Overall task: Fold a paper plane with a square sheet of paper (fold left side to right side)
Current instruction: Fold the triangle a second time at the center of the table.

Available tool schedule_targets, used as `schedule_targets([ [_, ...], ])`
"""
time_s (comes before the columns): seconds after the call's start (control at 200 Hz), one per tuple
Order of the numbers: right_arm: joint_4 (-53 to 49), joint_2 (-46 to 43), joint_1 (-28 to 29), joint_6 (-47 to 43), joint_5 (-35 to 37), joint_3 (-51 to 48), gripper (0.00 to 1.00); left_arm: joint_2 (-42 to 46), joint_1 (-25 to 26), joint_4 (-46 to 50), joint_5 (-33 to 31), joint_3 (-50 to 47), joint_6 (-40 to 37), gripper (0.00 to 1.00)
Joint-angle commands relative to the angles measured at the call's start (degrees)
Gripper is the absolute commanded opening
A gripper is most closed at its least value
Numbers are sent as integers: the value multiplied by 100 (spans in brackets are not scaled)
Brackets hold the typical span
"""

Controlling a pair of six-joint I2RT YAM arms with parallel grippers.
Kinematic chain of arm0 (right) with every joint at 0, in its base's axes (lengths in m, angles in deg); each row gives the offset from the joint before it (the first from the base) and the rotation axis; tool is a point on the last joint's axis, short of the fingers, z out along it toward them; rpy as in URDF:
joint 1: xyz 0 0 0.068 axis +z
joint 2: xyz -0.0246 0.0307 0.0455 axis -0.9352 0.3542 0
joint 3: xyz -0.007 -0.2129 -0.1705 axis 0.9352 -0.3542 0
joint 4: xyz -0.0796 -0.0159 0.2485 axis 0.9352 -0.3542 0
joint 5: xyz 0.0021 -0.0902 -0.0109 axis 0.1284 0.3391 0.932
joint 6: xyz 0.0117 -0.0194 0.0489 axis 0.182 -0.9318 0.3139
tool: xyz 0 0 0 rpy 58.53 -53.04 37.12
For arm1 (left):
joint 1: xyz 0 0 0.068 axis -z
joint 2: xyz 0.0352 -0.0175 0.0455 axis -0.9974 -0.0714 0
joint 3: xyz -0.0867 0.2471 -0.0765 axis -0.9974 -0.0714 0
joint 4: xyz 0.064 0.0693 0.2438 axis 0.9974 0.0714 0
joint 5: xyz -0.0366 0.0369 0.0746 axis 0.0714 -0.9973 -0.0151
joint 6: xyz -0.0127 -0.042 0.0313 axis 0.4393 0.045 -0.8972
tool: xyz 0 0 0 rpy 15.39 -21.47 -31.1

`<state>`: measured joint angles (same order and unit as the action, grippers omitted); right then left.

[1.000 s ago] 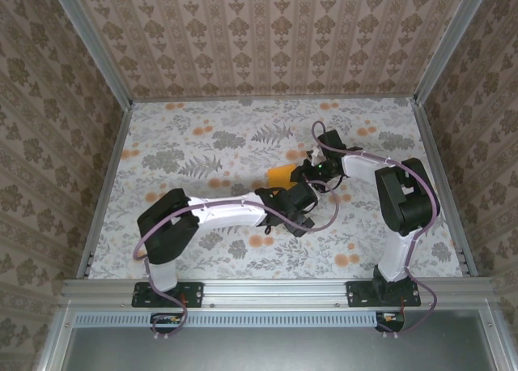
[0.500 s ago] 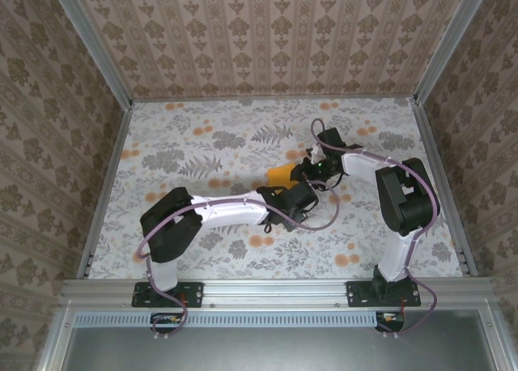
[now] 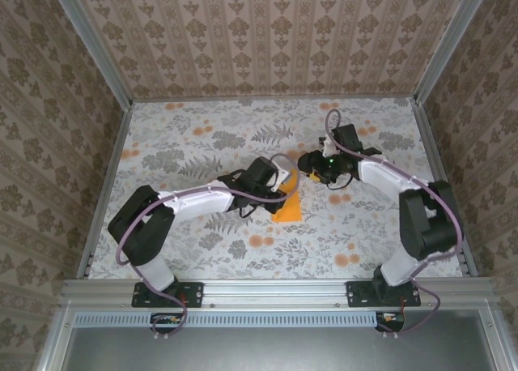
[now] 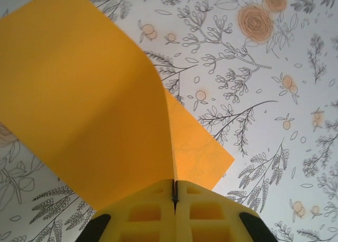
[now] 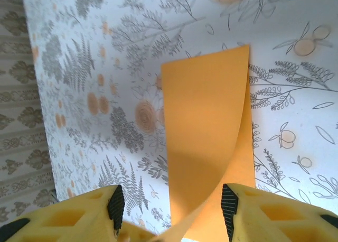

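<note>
Orange sheet between left jaws (clamped)

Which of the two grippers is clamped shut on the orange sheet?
The left gripper: it is pinched shut on the square sheet of paper, whereas the right gripper stands with jaws apart, the sheet beyond them.

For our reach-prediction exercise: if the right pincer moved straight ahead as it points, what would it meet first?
The right pincer would likely meet the square sheet of paper first; its lifted flap curls ahead of the open jaws.
</note>
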<state>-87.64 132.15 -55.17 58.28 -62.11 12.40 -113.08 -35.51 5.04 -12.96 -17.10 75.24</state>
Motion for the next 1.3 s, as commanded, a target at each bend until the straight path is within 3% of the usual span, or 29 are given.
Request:
schedule_targets([
  [0.0, 234, -372, 24, 73, 217, -529, 48, 113, -236, -671, 1030, -280, 623, 0],
  [0.19, 323, -489, 460, 113, 220, -1249, 20, 74, -477, -787, 1251, -460, 796, 0],
  [0.335, 447, -331, 855, 232, 402, -1506, 10, 45, -618, -705, 1313, -518, 832, 0],
  [0.585, 379, 192, 1147, 244, 604, -1416, 7, -78, -717, -387, 1272, -437, 676, 0],
  [1.295, -351, 467, 1193, -193, 986, -1297, 6, -430, -905, -250, 1035, -270, 341, 0],
])
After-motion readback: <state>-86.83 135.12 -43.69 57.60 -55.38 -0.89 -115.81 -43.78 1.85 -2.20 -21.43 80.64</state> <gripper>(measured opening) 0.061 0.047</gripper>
